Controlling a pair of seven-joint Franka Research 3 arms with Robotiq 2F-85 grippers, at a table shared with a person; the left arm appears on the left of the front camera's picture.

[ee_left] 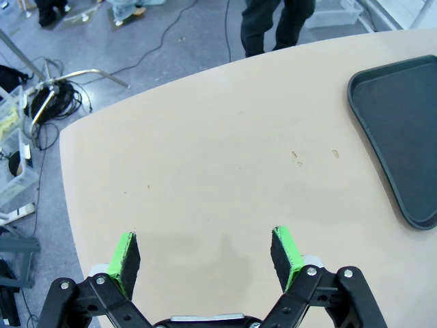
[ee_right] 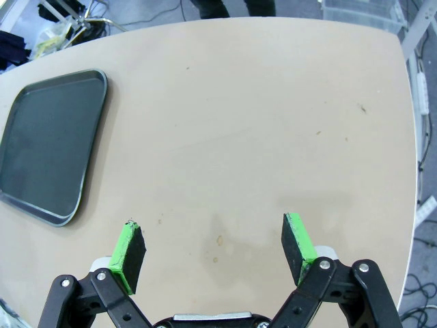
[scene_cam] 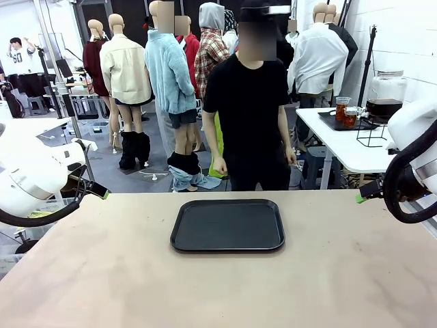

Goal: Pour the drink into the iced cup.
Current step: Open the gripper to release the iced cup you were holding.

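Where print can be read at all, just 1 instance: "50" on a white shirt (scene_cam: 22, 59) far off beyond the bench's far left corner.

Off the bench (scene_cam: 102, 273) entirely, on a white side table (scene_cam: 341, 147) past the far right corner: the drink (scene_cam: 384, 108), near black in bulk, filling the lower part of a clear glass jar (scene_cam: 386, 92) with a lid, raised on a thin black wire stand (scene_cam: 372, 135). Just beside it, 2 clear glasses (scene_cam: 342, 109) of the same liquid, amber-red, set on a small dark tray of their own.

On the bench, 1 tray (scene_cam: 228, 225): black, matte, rectangular with rounded corners and a low raised rim, lying flat at the middle, nearer the far edge than the near one, with nothing in it. Bench top pale tan, smooth, lightly speckled with a few small marks, rounded at its corners.

Left fingers (ee_left: 126, 256) spread wide, gripping nothing, black with bright green pads, above bare bench near the left edge, well apart from the tray. Right fingers (ee_right: 298, 247) likewise spread wide and gripping nothing, above bare bench near the right edge, a faint stain below them. Seen from the front, only green tips poking in at the left and right edges, behind white rounded arm casings and black looping cable.

Behind the far edge, facing the tray, a person (scene_cam: 249, 116) in black, arms hanging down.
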